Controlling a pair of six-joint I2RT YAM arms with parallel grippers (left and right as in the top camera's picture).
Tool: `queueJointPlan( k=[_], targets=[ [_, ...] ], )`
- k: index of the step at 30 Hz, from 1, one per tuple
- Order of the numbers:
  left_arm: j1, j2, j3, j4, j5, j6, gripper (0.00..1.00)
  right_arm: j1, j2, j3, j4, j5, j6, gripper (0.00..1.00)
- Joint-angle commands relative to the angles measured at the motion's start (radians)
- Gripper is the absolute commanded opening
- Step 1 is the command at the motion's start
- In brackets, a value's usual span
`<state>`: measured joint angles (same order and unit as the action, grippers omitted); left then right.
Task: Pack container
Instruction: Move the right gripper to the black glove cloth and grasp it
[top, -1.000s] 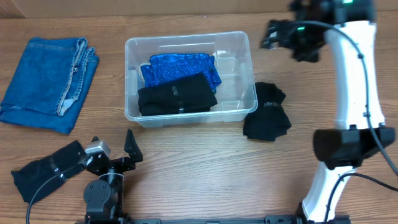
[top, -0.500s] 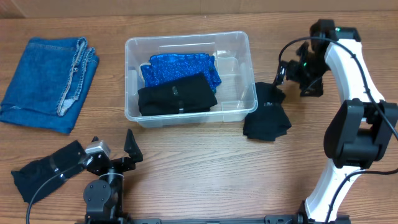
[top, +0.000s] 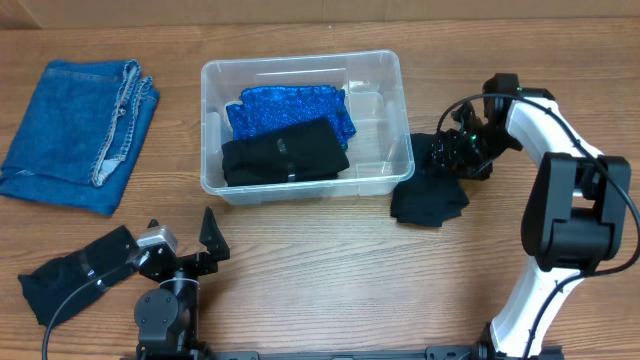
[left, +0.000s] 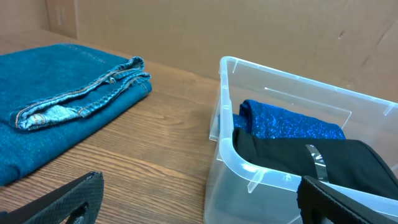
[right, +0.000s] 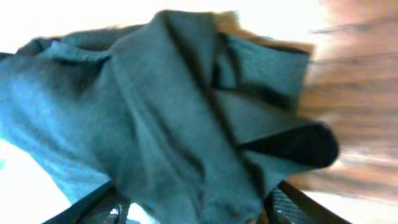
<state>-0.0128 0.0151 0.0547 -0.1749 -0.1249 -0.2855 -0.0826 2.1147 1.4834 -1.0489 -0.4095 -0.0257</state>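
As container (top: 378, 135) stands open | inside: 1 blue garment (top: 290, 105), 1 black garment (top: 285, 152)

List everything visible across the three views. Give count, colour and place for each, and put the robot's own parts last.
container: one, clear plastic, middle of the table
blue garment: one, sparkly blue, inside the container
folded black garment: one, black, inside the container, partly over the blue garment
loose black garment: one, black, on the table just right of the container
jeans: one folded pair, blue denim, far left of the table
black cloth: one, black, near left edge
table: one, brown wood
left gripper: one, black, open and empty, near edge
right gripper: one, black, jaws apart, down on the loose black garment
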Motion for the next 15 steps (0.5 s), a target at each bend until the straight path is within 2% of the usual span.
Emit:
queueJointPlan(
  k=[1,3,5,11,15],
  targets=[
    [0.006,-0.011,-0.003,0.003,-0.013,0.012,1.00,0.002,-0.012,-0.026,0.008,-0.015,-0.008,0.39],
    [0.006,-0.011,-0.003,0.003,-0.013,0.012,1.00,0.002,-0.012,-0.025,0.011,-0.015,-0.005,0.26],
    [0.006,-0.011,-0.003,0.003,-0.013,0.012,1.00,0.002,-0.012,-0.019,0.003,-0.016,0.001,0.04],
    [0.006,-0.011,-0.003,0.003,-0.013,0.012,1.00,-0.015,-0.023,0.091,-0.104,-0.015,0.003,0.04],
    [0.006,-0.011,-0.003,0.003,-0.013,0.012,1.00,-0.037,-0.069,0.248,-0.219,-0.010,0.003,0.04]
  ],
)
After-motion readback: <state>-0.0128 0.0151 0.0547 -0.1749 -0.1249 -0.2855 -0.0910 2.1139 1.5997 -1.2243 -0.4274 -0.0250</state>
